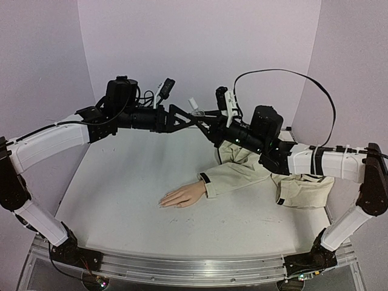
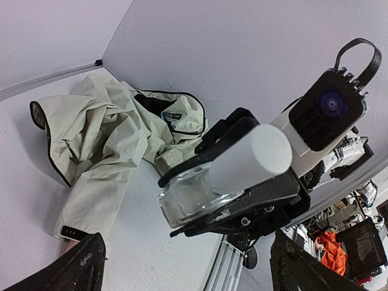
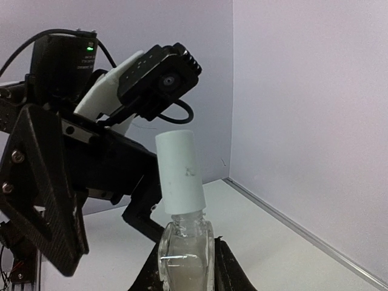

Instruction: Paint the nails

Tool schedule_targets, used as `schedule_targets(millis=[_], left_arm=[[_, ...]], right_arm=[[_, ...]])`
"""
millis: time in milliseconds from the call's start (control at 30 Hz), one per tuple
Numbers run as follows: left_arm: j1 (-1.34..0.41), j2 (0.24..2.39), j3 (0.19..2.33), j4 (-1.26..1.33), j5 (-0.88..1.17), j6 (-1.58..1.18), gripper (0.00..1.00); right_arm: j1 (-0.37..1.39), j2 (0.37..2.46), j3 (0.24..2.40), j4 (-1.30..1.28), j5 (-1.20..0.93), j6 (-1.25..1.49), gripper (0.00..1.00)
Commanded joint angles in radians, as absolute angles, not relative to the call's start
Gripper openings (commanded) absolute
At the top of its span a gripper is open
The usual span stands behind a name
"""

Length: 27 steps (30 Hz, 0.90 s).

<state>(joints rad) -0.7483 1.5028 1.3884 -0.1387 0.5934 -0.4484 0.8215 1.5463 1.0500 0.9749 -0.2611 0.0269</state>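
Note:
The mannequin hand (image 1: pixel 183 195) lies flat on the table, fingers pointing left, coming out of a beige sleeve (image 1: pixel 233 173). Its nails (image 1: pixel 162 203) are too small to make out. High above it, my right gripper (image 3: pixel 185 250) is shut on a small clear bottle (image 3: pixel 185 257) with a tall white cap (image 3: pixel 179 173). The cap sits slightly tilted, with the glass neck showing under it. My left gripper (image 2: pixel 188 251) stands open, its black fingers (image 3: pixel 45 206) apart on either side of the cap (image 2: pixel 251 159) without touching it. From above, both grippers meet at the bottle (image 1: pixel 195 107).
The rest of the beige jacket (image 2: pixel 115 139) is heaped at the back right of the white table (image 1: pixel 121 182). Purple walls (image 1: pixel 200 42) close in the back and both sides. Both arms (image 1: pixel 48 142) reach in over the table's rear half.

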Motion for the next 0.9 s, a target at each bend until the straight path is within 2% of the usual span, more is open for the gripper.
schedule_targets(millis=[0,67,300,867], left_arm=[[-0.716,1.429,1.438,-0.146,0.657,-0.475,0.97],[-0.712,1.431,1.471,-0.205,0.659,-0.47,0.96],[-0.711,1.473,1.606,-0.439,0.627,-0.403,0.83],[-0.712,1.515,1.679,-0.552,0.619,-0.355,0.64]], right_arm=[[0.8,1.485,1.042,1.072,-0.398,0.036,0.0],[0.797,1.488,1.049,1.044,-0.431,0.019,0.0],[0.797,1.524,1.092,0.965,-0.535,0.009,0.0],[0.796,1.599,1.171,0.885,-0.584,-0.028,0.0]])
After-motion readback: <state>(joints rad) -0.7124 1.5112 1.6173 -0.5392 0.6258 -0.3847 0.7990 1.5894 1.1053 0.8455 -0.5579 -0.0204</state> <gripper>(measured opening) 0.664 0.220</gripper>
